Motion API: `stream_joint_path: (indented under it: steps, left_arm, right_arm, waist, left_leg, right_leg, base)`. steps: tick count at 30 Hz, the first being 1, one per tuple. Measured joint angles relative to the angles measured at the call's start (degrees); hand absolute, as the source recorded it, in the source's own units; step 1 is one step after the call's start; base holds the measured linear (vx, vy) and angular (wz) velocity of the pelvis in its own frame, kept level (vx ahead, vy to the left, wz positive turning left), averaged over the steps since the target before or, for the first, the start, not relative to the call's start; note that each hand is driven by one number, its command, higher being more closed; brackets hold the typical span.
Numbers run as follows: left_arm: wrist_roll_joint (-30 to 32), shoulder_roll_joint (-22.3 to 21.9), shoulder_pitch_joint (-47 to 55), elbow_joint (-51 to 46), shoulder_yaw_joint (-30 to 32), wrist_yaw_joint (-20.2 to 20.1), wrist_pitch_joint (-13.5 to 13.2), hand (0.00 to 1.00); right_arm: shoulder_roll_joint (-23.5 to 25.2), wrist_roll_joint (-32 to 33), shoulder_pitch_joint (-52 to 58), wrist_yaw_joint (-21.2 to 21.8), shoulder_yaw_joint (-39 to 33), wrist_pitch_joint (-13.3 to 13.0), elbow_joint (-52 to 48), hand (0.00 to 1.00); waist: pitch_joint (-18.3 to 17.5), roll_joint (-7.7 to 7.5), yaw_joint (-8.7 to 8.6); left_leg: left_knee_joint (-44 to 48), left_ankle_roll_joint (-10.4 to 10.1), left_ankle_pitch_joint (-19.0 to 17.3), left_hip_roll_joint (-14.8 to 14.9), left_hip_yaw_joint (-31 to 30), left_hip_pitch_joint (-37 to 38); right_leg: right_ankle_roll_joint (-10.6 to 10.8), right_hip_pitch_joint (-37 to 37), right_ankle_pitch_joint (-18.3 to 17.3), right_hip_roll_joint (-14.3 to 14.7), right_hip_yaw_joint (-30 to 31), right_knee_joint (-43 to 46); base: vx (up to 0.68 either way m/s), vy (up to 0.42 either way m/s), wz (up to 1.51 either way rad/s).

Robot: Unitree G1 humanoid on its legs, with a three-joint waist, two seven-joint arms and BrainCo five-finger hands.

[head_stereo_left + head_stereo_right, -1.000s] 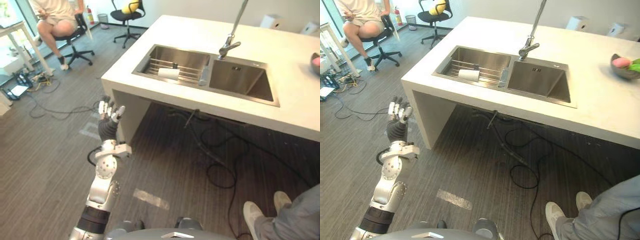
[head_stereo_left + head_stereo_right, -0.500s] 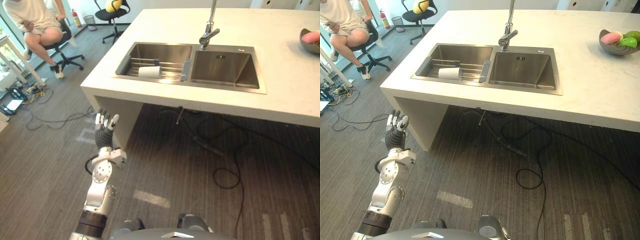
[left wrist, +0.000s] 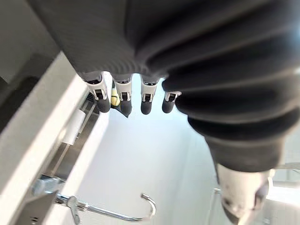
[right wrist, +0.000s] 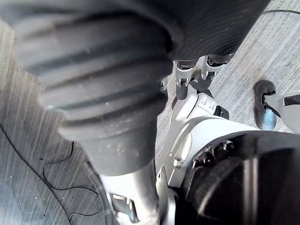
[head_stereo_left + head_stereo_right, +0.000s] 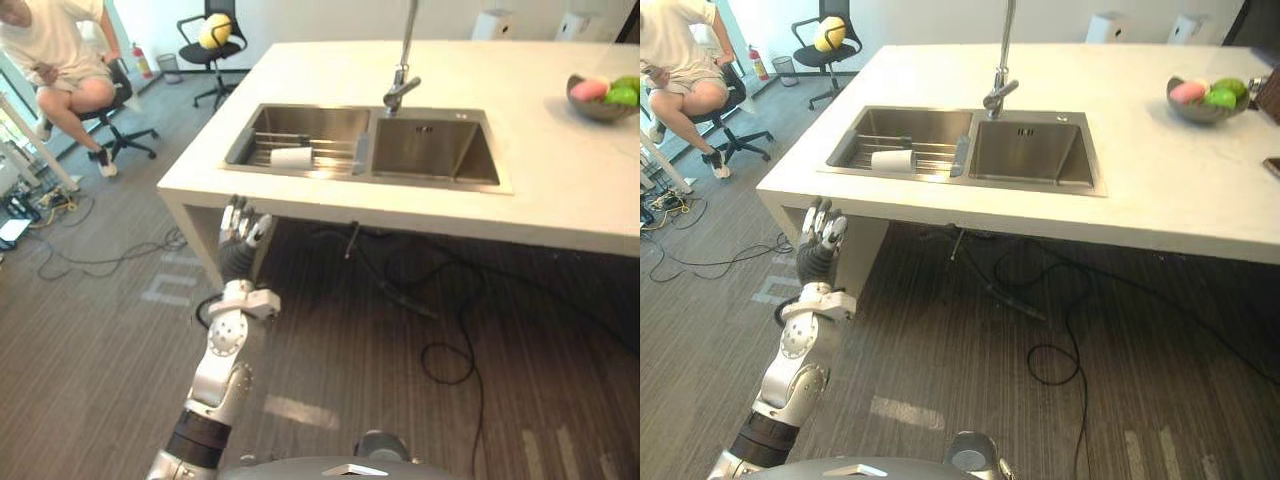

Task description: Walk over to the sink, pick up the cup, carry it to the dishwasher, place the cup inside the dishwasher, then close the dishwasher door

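A white cup [image 5: 292,157] lies on its side on the wire rack in the left basin of the steel double sink [image 5: 365,181], set into a pale counter. My left hand [image 5: 240,236] is raised in front of the counter's near left corner, below its edge, well short of the cup. Its fingers [image 3: 122,99] are straight and spread and hold nothing. The left wrist view looks past them along the counter to the cup [image 3: 70,132]. My right hand [image 4: 188,78] hangs low beside my body over the floor, fingers relaxed, empty.
A tall faucet [image 5: 403,62] stands behind the sink. A bowl of fruit [image 5: 600,96] sits at the counter's far right. A person [image 5: 55,50] sits on a chair at far left, near another chair [image 5: 212,35] bearing a yellow ball. Loose cables [image 5: 440,330] lie under the counter.
The camera has swung round and nearer, so the sink sits more squarely ahead. My left hand has risen closer to the counter's corner. The shoes at lower right are out of the picture.
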Motion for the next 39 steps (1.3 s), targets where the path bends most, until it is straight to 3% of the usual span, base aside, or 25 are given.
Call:
stream_joint_path:
  steps: [3, 4, 5, 6, 7, 8, 10, 12, 15, 16, 17, 18, 19, 21, 24, 26, 28, 30, 31, 32, 33, 34, 36, 37, 39]
  left_arm:
    - [2.7, 1.3, -0.8, -1.3, 0.1, 1.7, -0.9, 0.00]
    - [2.9, 1.8, -0.8, -2.5, 0.5, 2.1, -0.9, 0.00]
    - [2.8, 2.3, -1.0, -3.8, 1.0, 2.1, -1.4, 0.00]
    - [2.8, 2.3, -0.9, -4.6, 2.1, 2.0, -1.4, 0.00]
    - [2.8, 2.6, -0.9, -4.9, 3.0, 1.8, -1.5, 0.00]
    - [2.3, 3.0, -1.1, -5.1, 3.9, 0.6, -2.2, 0.00]
    - [1.7, 3.6, -1.8, -6.4, 4.1, -1.7, -2.9, 0.00]
    - [1.7, 3.8, -3.2, -8.2, 3.7, -3.2, -3.1, 0.00]
    - [1.8, 4.4, -4.4, -10.8, 2.8, -4.1, -3.0, 0.00]
    - [1.8, 4.5, -4.5, -10.7, 2.7, -4.3, -2.6, 0.00]
    - [1.8, 4.5, -4.4, -10.6, 2.8, -4.5, -2.6, 0.00]
    - [1.8, 4.6, -4.4, -10.7, 2.9, -5.1, -2.7, 0.00]
    - [1.9, 6.0, -4.4, -9.6, 3.2, -5.4, -2.7, 0.00]
    - [1.9, 6.3, -4.4, -9.3, 3.4, -5.7, -2.6, 0.00]
    - [1.9, 6.2, -4.3, -9.3, 3.1, -6.6, -1.3, 0.00]
    - [1.8, 6.1, -4.4, -9.5, 2.8, -8.0, -0.7, 0.00]
    - [1.9, 6.0, -4.4, -10.0, 2.0, -9.0, 0.0, 0.00]
    - [2.9, 6.0, -4.3, -11.7, 1.8, -8.8, 1.1, 0.00]
    - [3.0, 6.0, -4.2, -11.9, 1.8, -8.7, 1.3, 0.00]
    - [2.9, 5.8, -3.8, -11.8, 1.8, -8.1, 1.7, 0.00]
    - [2.9, 5.7, -3.2, -11.5, 1.7, -7.3, 1.8, 0.00]
    - [2.9, 5.6, -3.1, -11.5, 1.3, -7.1, 1.7, 0.00]
    - [3.2, 5.7, -3.3, -11.4, -1.4, -6.2, 0.7, 0.00]
    - [3.6, 5.7, -3.5, -11.2, -2.0, -5.8, 0.4, 0.00]
    - [4.8, 5.7, -4.4, -10.6, -3.4, -3.7, -0.1, 0.00]
  right_arm:
    - [-0.5, -7.0, -0.7, -0.2, 0.4, -1.2, 0.1, 0.00]
    - [-1.0, -8.6, -0.9, -0.5, 1.1, -1.2, 0.4, 0.00]
    - [-2.6, -8.9, -1.1, -0.9, 1.9, -1.1, 1.1, 0.00]
    - [-4.2, -8.7, -1.4, -1.1, 1.9, -0.9, 1.3, 0.00]
    - [-4.5, -8.5, -2.1, -1.1, 1.9, -0.9, 1.3, 0.00]
    - [-5.8, -7.3, -2.6, -1.1, 1.4, -0.9, 1.3, 0.00]
    - [-6.8, -6.2, -3.7, -1.1, 0.5, -1.0, 1.1, 0.00]
    - [-6.9, -6.2, -4.9, -1.1, 0.0, -0.7, 0.6, 0.00]
    - [-7.0, -4.6, -6.7, -1.6, -0.4, 0.8, 0.4, 0.00]
    - [-7.0, -2.7, -6.6, -1.7, -1.7, 1.5, 1.2, 0.00]
    - [-7.0, -1.0, -6.6, -1.8, -2.9, 1.9, 2.4, 0.00]
    - [-7.1, 0.6, -6.1, -2.4, -4.5, 2.4, 3.2, 0.00]
    - [-5.2, 1.1, -7.0, -2.8, -5.5, 2.6, 4.7, 0.00]
    - [-4.1, 1.2, -7.2, -2.8, -5.8, 3.0, 5.2, 0.00]
    - [-3.4, 1.3, -5.9, -4.0, -7.1, 3.3, 8.1, 0.00]
    - [-3.5, 1.4, -4.2, -4.2, -7.7, 2.5, 8.8, 0.00]
    - [-3.2, 1.4, -3.1, -5.1, -7.3, 1.3, 8.9, 0.00]
    - [-2.3, 1.3, -3.7, -7.2, -5.9, 0.4, 8.5, 0.00]
    - [-2.0, 1.4, -4.2, -8.0, -5.2, 0.2, 8.2, 0.00]
    - [-1.8, 1.3, -4.2, -9.2, -4.7, 0.1, 6.5, 0.00]
    - [-1.7, 1.2, -4.3, -10.1, -3.3, 0.2, 4.8, 0.00]
    - [-1.7, 1.1, -4.3, -10.4, -2.5, 0.1, 3.9, 0.00]
    - [-1.4, 0.7, -3.8, -13.0, -0.8, 0.8, 0.7, 0.00]
    - [-1.2, 0.7, -3.4, -13.6, -0.4, 1.0, -0.2, 0.00]
    - [-0.9, 0.8, -2.2, -14.7, 0.0, 2.0, -1.3, 0.00]
  waist:
    - [-0.5, -0.26, 0.11]
    - [-0.4, -0.56, 0.60]
    - [1.3, 1.93, 0.56]
    - [1.5, 2.23, 0.85]
    - [2.2, 1.88, 1.16]
    - [2.1, 2.70, 1.37]
    - [2.1, 3.37, 1.35]
    - [2.0, 2.95, 1.53]
    - [2.0, 2.92, 2.23]
    - [2.0, 3.09, 2.22]
    - [1.9, 3.54, 2.24]
    - [1.4, 4.68, 2.72]
    - [1.3, 1.50, 1.65]
    - [1.5, 0.28, 1.95]
    - [1.5, 0.11, 1.54]
    - [0.4, 0.61, 1.46]
    - [-0.4, 1.08, 1.75]
    - [-0.1, 0.67, 2.11]
    - [0.2, 0.62, 2.42]
    - [0.7, 0.58, 2.19]
    - [0.9, 0.68, 1.74]
    - [1.0, 0.85, 1.55]
    - [1.4, 1.83, 0.71]
    - [1.3, 1.82, 0.53]
    - [1.4, 1.84, 0.21]
  left_leg:
    - [6.1, -1.3, -2.8, 2.6, 0.0, -2.7]
    - [15.1, -0.9, -4.9, 5.7, -0.4, -5.0]
    - [33.5, -0.6, -6.3, 11.9, -3.1, -12.5]
    - [45.0, 0.5, -1.8, 15.5, -6.4, -17.5]
    - [48.0, 0.8, 0.2, 15.8, -7.4, -19.2]
    - [49.2, 1.2, 0.1, 15.8, -7.9, -19.6]
    - [43.7, 1.0, -2.9, 14.3, -6.5, -19.3]
    - [30.8, 0.6, -2.7, 10.4, -6.1, -19.1]
    - [11.2, -2.4, 5.2, 5.9, -7.8, -18.8]
    - [4.9, -3.4, 9.9, 5.1, -8.3, -17.4]
    - [2.0, -3.3, 13.6, 5.2, -8.2, -16.3]
    - [2.0, 0.6, 16.5, 6.4, -8.3, -14.9]
    - [5.0, 1.5, 14.7, 4.3, -6.8, -15.0]
    - [8.1, 1.8, 10.1, 3.8, -6.2, -15.9]
    - [17.0, 2.8, 1.5, 3.3, -6.7, -18.4]
    - [16.9, 3.2, -0.1, 2.0, -6.8, -17.4]
    - [15.1, 3.7, -0.6, 0.9, -6.5, -15.8]
    - [13.7, 4.2, -1.6, -0.2, -5.8, -13.7]
    - [12.0, 4.3, -1.8, -0.6, -5.1, -11.3]
    - [10.3, 4.2, -2.2, -0.7, -4.9, -8.3]
    - [8.6, 3.9, -2.3, -0.4, -5.4, -5.9]
    - [7.6, 3.7, -2.3, -0.2, -6.0, -4.8]
    - [6.2, 2.2, -3.0, 2.1, -7.8, -2.0]
    - [6.2, 1.7, -3.3, 2.6, -8.3, -1.6]
    - [7.6, -0.3, -4.6, 4.6, -9.3, -0.3]
  right_leg:
    - [-1.7, 0.0, -3.6, 1.3, -1.6, 2.8]
    - [-2.8, 1.4, -5.9, 2.7, -2.0, 3.0]
    - [-3.1, 2.6, -7.1, 4.9, -3.2, 4.1]
    - [-3.6, 4.5, -8.2, 5.6, -3.7, 4.6]
    - [-3.5, 5.7, -8.6, 5.4, -3.7, 4.5]
    - [-3.5, 7.9, -8.9, 5.0, -3.9, 3.5]
    - [-3.0, 9.9, -9.1, 3.6, -4.2, 2.1]
    - [-2.0, 10.8, -8.5, 1.7, -4.1, 0.1]
    - [0.2, 12.6, -7.3, -0.2, -2.9, -3.0]
    - [0.7, 14.3, -7.3, -0.2, -2.7, -3.8]
    - [1.5, 15.4, -7.7, 0.2, -2.0, -4.3]
    - [4.2, 16.5, -9.6, 1.2, -0.4, -4.6]
    - [4.7, 17.3, -9.9, -1.4, 0.7, -4.5]
    - [4.2, 17.2, -9.2, -2.3, 1.9, -5.8]
    - [4.0, 19.1, -7.0, -3.7, 3.5, -7.0]
    - [3.6, 18.2, -5.0, -5.0, 3.6, -3.4]
    - [5.1, 13.9, -2.0, -6.7, 5.3, 5.3]
    - [10.2, 6.9, 5.1, -9.1, 7.5, 17.9]
    - [8.9, 4.4, 9.4, -10.3, 7.9, 23.0]
    - [6.5, 1.8, 8.8, -11.5, 7.2, 28.7]
    - [3.4, -0.4, 2.1, -11.5, 4.3, 31.1]
    - [2.9, -1.5, -0.3, -11.1, 2.6, 30.6]
    - [2.5, -4.7, -3.2, -7.9, -0.1, 17.8]
    - [2.5, -5.4, -2.5, -7.5, 0.4, 14.1]
    - [2.3, -6.3, 3.3, -6.3, 1.0, 4.7]
  base:
    - [0.06, -0.082, 0.02]
    - [0.13, -0.176, 0.14]
    - [0.14, -0.149, 0.18]
    - [0.15, -0.092, 0.18]
    - [0.19, -0.042, 0.08]
    - [0.23, -0.006, 0.08]
    - [0.23, 0.013, 0.09]
    - [0.21, 0.048, 0.02]
    - [0.28, 0.105, -0.20]
    - [0.35, 0.178, -0.17]
    - [0.43, 0.274, -0.48]
    - [0.42, 0.275, -0.46]
    - [0.38, 0.253, -0.55]
    - [0.24, 0.153, -0.30]
    - [0.22, 0.188, -0.08]
    - [0.28, 0.211, 0.05]
    - [0.25, 0.153, 0.06]
    - [0.18, 0.082, -0.11]
    - [0.19, 0.049, -0.28]
    - [0.22, 0.015, -0.27]
    - [0.17, -0.018, -0.14]
    - [0.16, -0.049, -0.01]
    - [0.18, -0.094, 0.19]
    - [0.23, -0.169, 0.42]
    - [0.29, -0.257, 0.44]
